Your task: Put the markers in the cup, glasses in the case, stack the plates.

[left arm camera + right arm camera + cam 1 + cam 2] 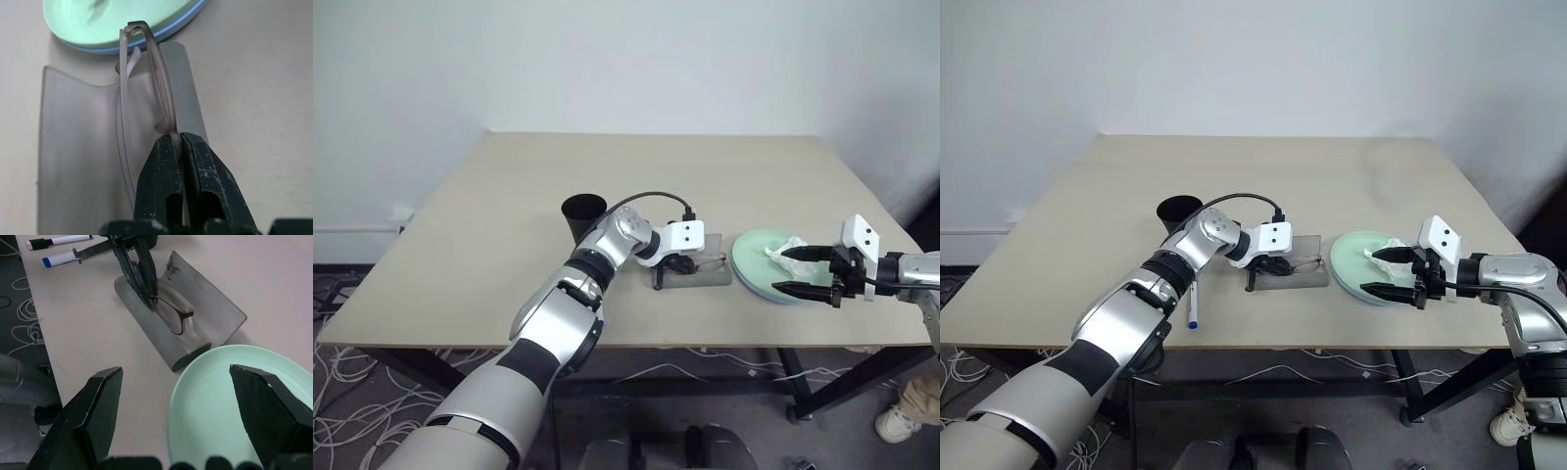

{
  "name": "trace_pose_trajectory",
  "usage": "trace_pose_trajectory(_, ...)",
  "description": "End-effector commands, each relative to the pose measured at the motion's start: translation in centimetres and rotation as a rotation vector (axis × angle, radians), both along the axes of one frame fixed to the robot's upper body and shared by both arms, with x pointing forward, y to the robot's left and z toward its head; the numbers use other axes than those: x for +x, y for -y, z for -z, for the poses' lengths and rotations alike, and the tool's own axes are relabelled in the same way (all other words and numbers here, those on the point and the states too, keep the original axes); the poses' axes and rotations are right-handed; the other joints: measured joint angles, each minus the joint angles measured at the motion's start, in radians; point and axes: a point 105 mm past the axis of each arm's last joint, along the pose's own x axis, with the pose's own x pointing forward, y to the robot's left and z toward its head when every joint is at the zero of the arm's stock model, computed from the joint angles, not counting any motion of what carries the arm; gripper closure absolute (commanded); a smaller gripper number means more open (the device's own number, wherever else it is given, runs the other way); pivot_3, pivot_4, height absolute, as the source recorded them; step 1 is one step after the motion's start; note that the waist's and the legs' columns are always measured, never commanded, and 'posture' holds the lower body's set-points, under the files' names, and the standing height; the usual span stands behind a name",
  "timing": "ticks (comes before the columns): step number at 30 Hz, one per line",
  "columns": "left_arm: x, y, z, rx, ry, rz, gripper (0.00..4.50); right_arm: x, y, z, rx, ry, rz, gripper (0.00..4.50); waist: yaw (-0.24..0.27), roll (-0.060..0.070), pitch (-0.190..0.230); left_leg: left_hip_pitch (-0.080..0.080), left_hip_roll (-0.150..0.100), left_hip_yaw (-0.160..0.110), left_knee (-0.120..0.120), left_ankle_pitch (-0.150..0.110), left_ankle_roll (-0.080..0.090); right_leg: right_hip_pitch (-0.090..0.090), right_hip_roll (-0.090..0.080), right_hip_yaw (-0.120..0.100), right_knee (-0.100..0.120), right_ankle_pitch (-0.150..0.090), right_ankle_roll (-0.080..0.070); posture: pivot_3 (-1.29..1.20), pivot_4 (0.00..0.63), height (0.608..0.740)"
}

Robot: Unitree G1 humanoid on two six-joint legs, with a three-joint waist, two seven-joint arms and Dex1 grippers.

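Holding: left fingers [178, 147] pinched on glasses [171, 313], over open case [161, 340]
Right fingers [176, 406]: spread wide, empty, above plates [754, 264]

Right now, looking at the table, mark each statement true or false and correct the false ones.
1. The left gripper is shut on the glasses. True.
2. The case is closed. False: it lies open.
3. The green plate sits on the blue plate. True.
4. Both markers stand in the cup. False: the black-capped marker and the blue-capped marker lie on the table.
5. The right gripper fingers are closed. False: they are spread wide.
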Motion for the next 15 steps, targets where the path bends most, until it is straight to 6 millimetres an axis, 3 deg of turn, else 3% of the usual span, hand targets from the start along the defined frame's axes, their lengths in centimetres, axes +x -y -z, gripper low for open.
trace_pose_trajectory(1,-0.3,0.7,-1.4,-0.024,-0.008,0.051,4.37,0.1,-0.4,-1.1,0.003,0.050,-0.013,0.71,0.000,0.000,0.000,0.000,0.000,0.000,0.000,0.000,0.000,0.000,0.000,0.000,0.000,0.000,0.000,0.00,0.000,0.740)
trace_pose_trajectory(15,-1.0,-1.2,-0.8,0.060,-0.133,0.065,4.37,0.0,-0.5,-1.0,0.002,0.053,-0.011,0.71,-0.001,0.000,0.000,0.001,0.000,0.000,0.000,0.000,0.000,0.000,0.001,0.000,0.001,0.000,0.000,0.00,0.000,0.740)
